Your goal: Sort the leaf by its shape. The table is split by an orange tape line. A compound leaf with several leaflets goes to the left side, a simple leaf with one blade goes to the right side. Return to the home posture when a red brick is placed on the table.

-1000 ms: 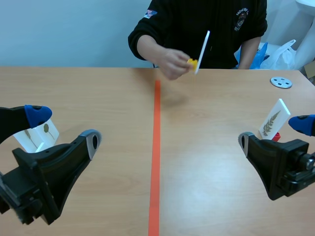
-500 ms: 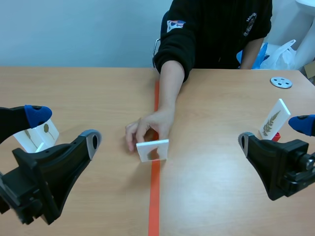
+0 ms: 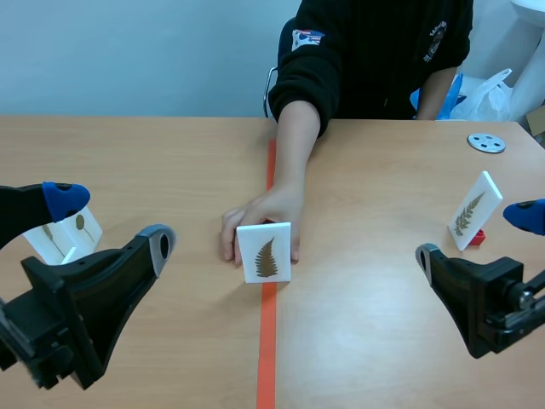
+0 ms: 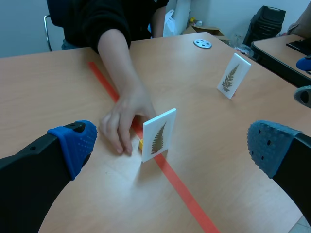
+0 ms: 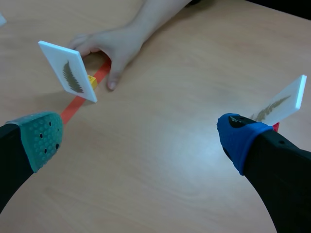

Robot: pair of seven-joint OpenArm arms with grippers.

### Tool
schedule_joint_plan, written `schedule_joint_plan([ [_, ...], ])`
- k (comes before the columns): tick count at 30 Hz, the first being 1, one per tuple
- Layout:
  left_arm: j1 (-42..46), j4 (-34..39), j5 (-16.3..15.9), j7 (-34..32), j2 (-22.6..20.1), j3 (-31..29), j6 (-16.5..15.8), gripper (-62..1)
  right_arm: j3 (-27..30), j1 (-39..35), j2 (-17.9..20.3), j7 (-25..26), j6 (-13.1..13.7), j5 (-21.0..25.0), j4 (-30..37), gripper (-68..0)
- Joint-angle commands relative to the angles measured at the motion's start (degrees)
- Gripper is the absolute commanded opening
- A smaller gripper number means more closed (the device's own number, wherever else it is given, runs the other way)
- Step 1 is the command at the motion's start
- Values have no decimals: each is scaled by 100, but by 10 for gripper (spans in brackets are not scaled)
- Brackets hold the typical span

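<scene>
A light wooden table (image 3: 383,281) is divided down its middle by an orange tape line (image 3: 267,341). A white upright card printed with a brown compound fern leaf (image 3: 264,252) is stood on that line, on a small yellow base (image 4: 141,143), and is touched from behind by a person's hand (image 3: 260,217). The left gripper (image 3: 112,220) and the right gripper (image 5: 140,136) are held low at either side, well apart from the card, each with fingers spread wide around nothing. A second white fern card (image 3: 473,210) is seen on the right side, and a white card with small oval leaves (image 3: 64,234) on the left.

Your scene camera faces across the light wooden table (image 3: 383,221) from between the arms; both lower, nearer wrist cameras share its white fern-printed card (image 3: 263,252).
</scene>
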Motion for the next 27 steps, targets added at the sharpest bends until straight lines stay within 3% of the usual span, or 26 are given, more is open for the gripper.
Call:
schedule_joint_plan([
  [1,-4,24,-44,-98,-48,2,-13,14,-72,254,20,96,24,-37,-122,4],
  [13,-2,13,-42,-96,-48,2,-13,14,-1493,1919,33,535,494,-649,-1801,4],
  [21,-2,13,-39,-96,-46,0,-11,14,-2728,3134,-35,1014,492,-1421,-2933,4],
  [27,-2,13,-39,-96,-46,0,-11,14,-3447,3954,-387,1384,485,-1862,-3967,4],
])
